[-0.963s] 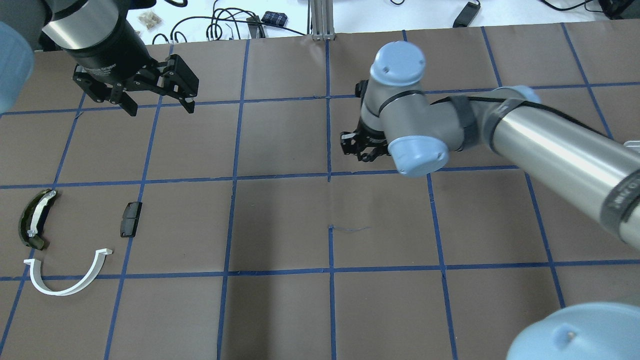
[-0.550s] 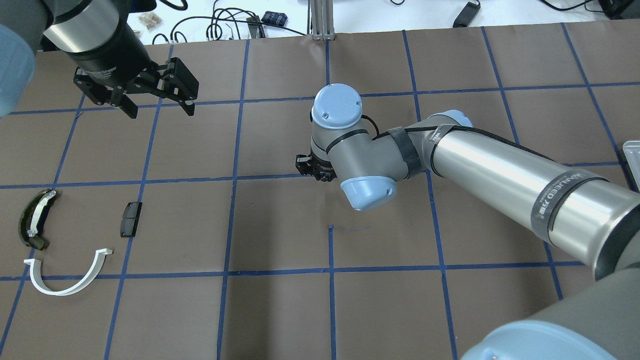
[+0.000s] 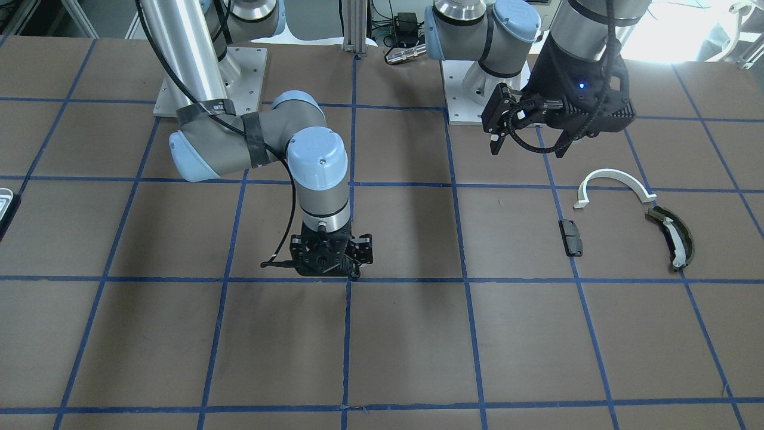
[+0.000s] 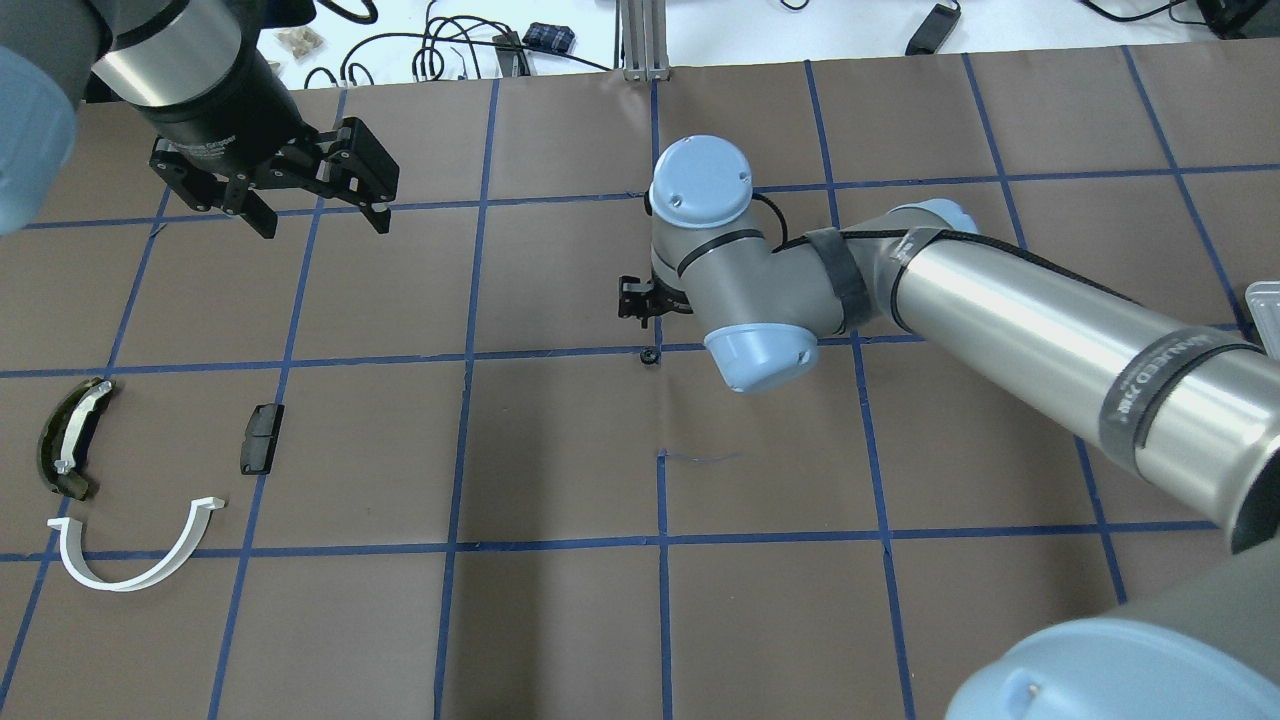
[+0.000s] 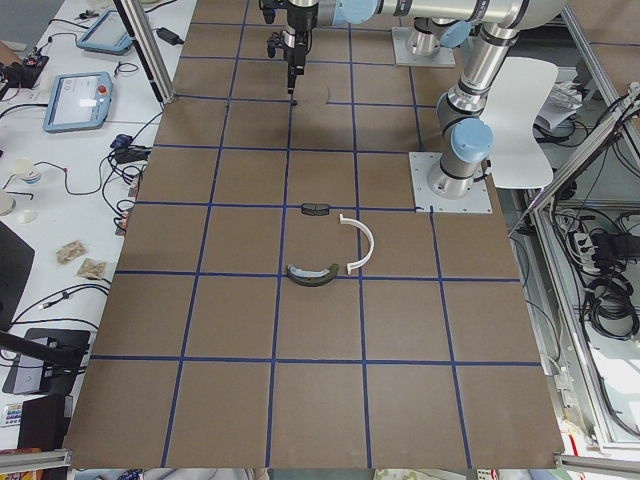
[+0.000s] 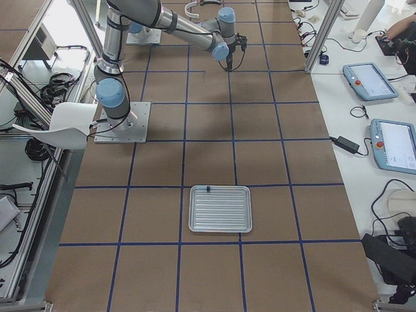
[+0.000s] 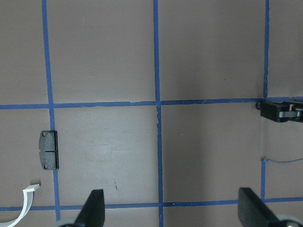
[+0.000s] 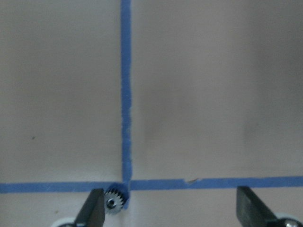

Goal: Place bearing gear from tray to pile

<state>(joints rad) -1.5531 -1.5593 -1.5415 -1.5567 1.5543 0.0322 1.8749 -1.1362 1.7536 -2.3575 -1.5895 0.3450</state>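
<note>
1. The small silver toothed bearing gear lies on the brown paper-covered table. It sits at a crossing of blue tape lines near the table's middle.
2. The right gripper hangs low over that crossing with its black fingers spread wide. The gear lies just beside the inner face of one finger and is not pinched.
3. The left gripper hovers over the far left part of the table. Its jaws are spread apart and hold nothing.
4. The pile lies at the near left, well apart from the gear. It is made up of a white semicircular plastic strip, a dark olive curved piece with a white insert and a small black rectangular block. None of the three touches another.
5. The pale grey ridged rectangular tray rests at the table's right end, well apart from the gear and from both grippers.
</note>
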